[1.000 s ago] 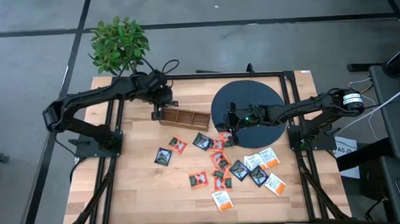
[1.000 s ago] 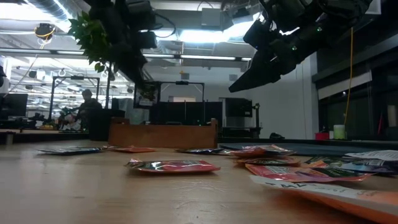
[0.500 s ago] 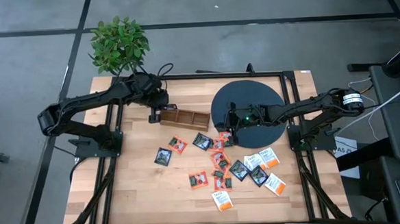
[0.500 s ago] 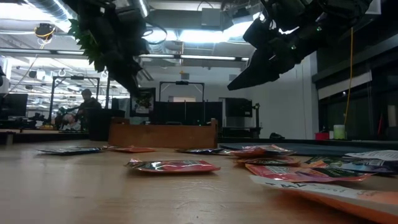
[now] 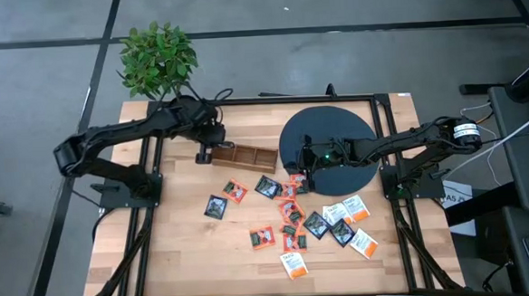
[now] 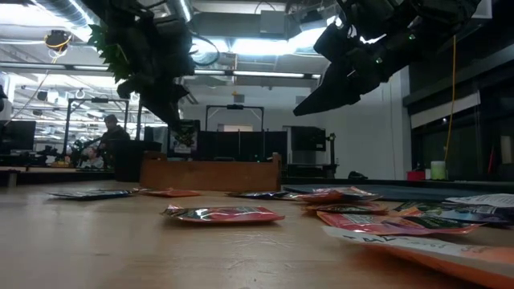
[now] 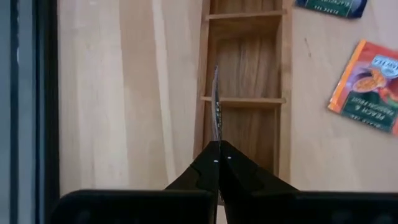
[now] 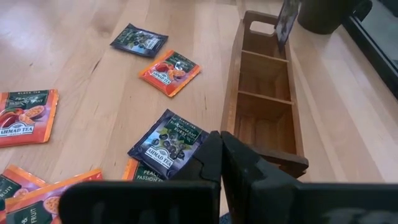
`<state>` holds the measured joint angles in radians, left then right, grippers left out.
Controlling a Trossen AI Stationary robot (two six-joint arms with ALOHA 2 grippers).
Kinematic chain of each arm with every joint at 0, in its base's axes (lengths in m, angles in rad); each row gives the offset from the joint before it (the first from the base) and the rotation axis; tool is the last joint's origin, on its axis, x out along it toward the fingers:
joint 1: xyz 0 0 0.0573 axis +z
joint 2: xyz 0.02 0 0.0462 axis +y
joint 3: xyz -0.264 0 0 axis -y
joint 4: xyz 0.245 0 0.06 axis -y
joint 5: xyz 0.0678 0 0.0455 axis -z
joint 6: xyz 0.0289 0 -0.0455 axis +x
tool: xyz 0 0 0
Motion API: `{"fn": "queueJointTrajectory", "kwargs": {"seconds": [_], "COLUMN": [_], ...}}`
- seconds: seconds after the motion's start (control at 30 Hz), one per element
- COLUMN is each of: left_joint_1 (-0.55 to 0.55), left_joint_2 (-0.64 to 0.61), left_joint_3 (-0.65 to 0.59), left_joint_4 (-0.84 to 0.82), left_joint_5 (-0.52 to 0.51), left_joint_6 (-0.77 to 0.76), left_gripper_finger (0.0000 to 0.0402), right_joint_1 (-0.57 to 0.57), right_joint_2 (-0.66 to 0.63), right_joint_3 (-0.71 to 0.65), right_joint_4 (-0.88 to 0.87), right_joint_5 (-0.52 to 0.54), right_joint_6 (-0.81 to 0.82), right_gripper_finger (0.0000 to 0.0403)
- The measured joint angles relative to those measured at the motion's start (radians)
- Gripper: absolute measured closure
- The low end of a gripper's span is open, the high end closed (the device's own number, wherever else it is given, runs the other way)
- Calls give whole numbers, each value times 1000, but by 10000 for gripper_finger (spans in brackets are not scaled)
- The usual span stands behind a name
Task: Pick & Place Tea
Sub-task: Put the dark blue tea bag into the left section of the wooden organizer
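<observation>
Left gripper pinching tea sachet edge-on over wooden compartment tray, far-left end. We judge: placing step; next, lower, release. Right gripper closed, empty, hovering right of tray.

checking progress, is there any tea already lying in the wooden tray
No: in the right wrist view the wooden tray's compartments show bare wood, and the one sachet near it hangs above its far end in the left claw.

We see a pale, striped-grain wooden table strewn with small flat square tea sachets: dark with green, red-orange, white with orange. A brown wooden compartment tray, a matte black round disc and a green leafy plant sit along its far edge.
</observation>
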<state>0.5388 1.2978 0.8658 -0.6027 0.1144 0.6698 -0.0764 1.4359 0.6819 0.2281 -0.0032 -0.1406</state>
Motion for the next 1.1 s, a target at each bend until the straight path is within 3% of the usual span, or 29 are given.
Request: {"fn": "queueJointTrajectory", "kwargs": {"seconds": [0.13, 1.1], "left_joint_1": [0, 20], "left_joint_2": [21, 42], "left_joint_3": [0, -58], "left_joint_4": [-2, 85], "left_joint_5": [-33, -12], "left_joint_6": [22, 24], "left_gripper_finger": [400, 400], "right_joint_1": [0, 0], "right_joint_2": [0, 0], "right_joint_3": [0, 0], "right_joint_4": [0, -1], "right_joint_5": [0, 1], "right_joint_6": [0, 0], "right_gripper_finger": [394, 394]}}
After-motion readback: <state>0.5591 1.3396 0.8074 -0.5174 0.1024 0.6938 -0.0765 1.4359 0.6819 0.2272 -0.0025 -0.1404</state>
